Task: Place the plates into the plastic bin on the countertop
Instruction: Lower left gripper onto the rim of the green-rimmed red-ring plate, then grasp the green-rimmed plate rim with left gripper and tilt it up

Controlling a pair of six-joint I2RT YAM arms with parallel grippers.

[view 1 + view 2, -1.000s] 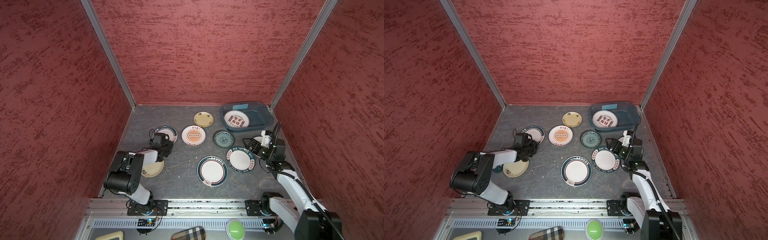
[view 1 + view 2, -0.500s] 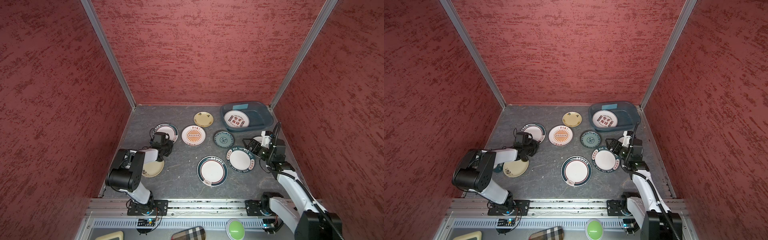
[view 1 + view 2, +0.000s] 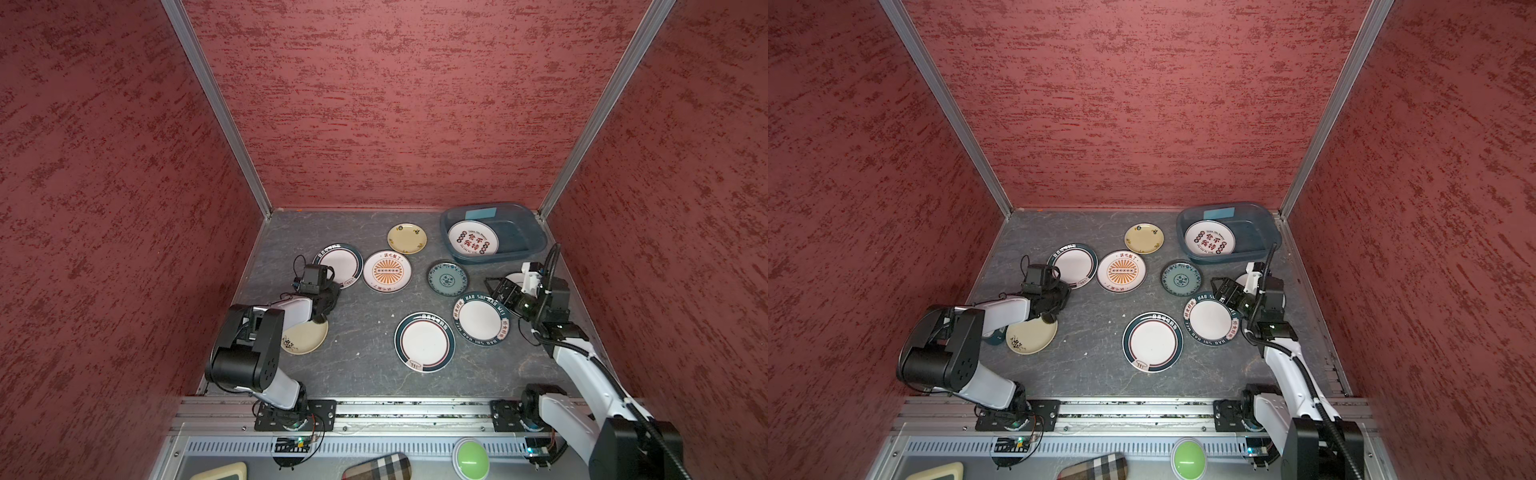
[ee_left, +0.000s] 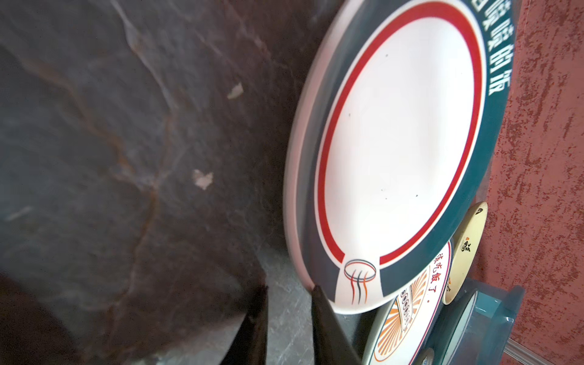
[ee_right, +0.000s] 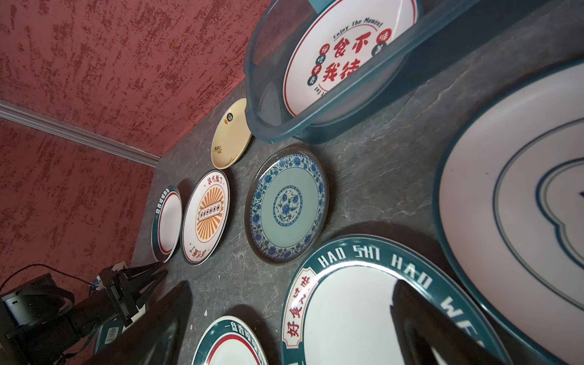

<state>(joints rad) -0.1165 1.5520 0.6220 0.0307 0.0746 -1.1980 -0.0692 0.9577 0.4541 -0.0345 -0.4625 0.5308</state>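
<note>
Nine plates counted: one in the plastic bin (image 3: 521, 235), eight on the countertop (image 3: 361, 324). The plastic bin stands at the far right corner; its light blue label (image 3: 481, 213) shows no legible writing. The bin plate (image 3: 473, 237) sits toward the bin's left end and reads "Enjoy The Moment" above large red characters 食不我待. There are two teal-rimmed plates with white rim characters ending 香喷喷的饭, the far teal-rimmed plate (image 3: 338, 264) at far left and the near teal-rimmed plate (image 3: 424, 341) near centre. One sunburst plate (image 3: 387, 271) carries red 该吃饭了. One lettered plate (image 3: 478, 320) at right reads "HAO SHI HAO WEI". There are two cream-yellow plates, the far cream plate (image 3: 407, 238) and the near cream plate (image 3: 307, 337), whose small marks are illegible. One small floral plate (image 5: 286, 205) and one quatrefoil plate (image 5: 521, 205), partly under the right arm, carry no writing. The left gripper (image 4: 290, 287) is low at the near edge of the far teal-rimmed plate. Its jaws are slightly apart with only countertop between them, and one fingertip is at the rim, though contact cannot be told. The right gripper (image 3: 498, 291) hangs over the lettered plate's far right edge with its jaws wide apart, holding nothing.
</note>
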